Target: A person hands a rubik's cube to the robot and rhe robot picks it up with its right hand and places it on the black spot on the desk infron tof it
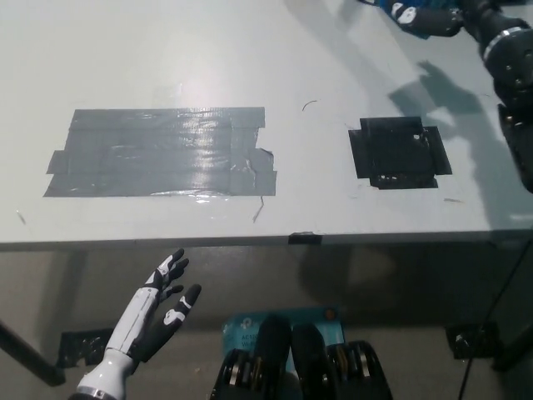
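Observation:
My black right hand (431, 17) is raised at the picture's top right edge, far behind the black spot (398, 152). It is shut on the Rubik's cube (389, 7), of which only a blue sliver shows; the rest is cut off by the frame. The black spot, a square of dark tape, lies bare on the white desk (316, 75), with the arm's shadow falling just beyond it. My white left hand (158, 312) rests open below the desk's front edge at lower left. No person's hand is in view.
A large grey tape patch (158, 152) covers the desk's left middle. A small dark clip (305, 238) sits on the front edge. Below the desk are a blue box (250, 327) and black floor brackets (475, 337).

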